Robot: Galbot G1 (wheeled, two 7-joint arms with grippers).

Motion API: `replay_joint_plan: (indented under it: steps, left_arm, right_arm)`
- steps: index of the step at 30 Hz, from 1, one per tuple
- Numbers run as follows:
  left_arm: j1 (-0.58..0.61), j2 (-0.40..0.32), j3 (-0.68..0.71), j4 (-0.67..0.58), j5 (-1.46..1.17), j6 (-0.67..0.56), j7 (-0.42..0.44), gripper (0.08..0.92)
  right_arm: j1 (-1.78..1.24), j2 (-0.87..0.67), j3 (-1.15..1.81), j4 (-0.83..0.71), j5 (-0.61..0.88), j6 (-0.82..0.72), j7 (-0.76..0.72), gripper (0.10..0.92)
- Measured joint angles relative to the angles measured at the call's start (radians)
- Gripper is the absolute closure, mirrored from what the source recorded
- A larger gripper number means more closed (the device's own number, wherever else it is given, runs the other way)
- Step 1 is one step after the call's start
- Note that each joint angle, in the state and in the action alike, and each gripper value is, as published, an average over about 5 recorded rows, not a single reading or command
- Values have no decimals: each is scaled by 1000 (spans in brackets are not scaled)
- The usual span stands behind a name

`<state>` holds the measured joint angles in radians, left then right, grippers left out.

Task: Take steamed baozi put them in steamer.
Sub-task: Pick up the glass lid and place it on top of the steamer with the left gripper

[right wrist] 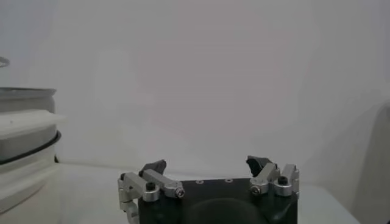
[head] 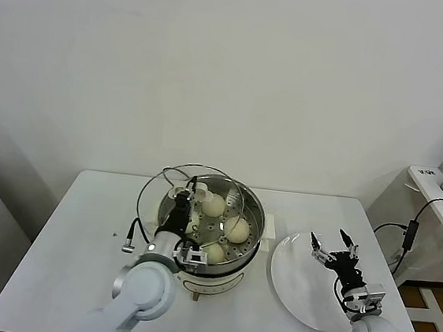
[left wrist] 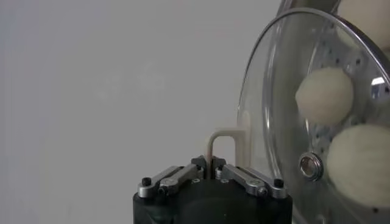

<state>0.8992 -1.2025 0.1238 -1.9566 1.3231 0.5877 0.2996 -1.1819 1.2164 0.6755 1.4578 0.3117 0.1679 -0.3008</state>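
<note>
The baozi [head: 236, 229] lie in the steamer [head: 254, 203] mid-table [head: 79, 238], with a plate [head: 296, 289] to its right.

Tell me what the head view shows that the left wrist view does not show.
Only the head view shows the white plate, the open right tool above it, and the steamer on its table. Both views show the lid's white handle pinched in the left tool. Both show the glass lid and the steamed baozi.

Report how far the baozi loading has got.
Done: baozi sit in the steamer; three are clear, and the white plate is bare. In hand: the left gripper is shut on the glass lid, held tilted over the pot. The right gripper hangs open above the plate. Left: seating the lid.
</note>
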Motion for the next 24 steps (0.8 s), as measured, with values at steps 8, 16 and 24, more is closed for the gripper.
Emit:
replay_joint_plan:
  steps: [8, 16, 24]
  left_arm:
    - [-9, -45, 33, 32, 39, 4, 4, 881]
    - [-16, -84, 49, 62, 71, 4, 4, 881]
    - [-8, -109, 59, 72, 93, 2, 3, 881]
  right_arm:
    - [-1, 2, 2, -10, -2, 2, -3, 203]
    - [-5, 1, 8, -18, -4, 7, -11, 203]
    - [-6, 3, 12, -27, -8, 11, -17, 203]
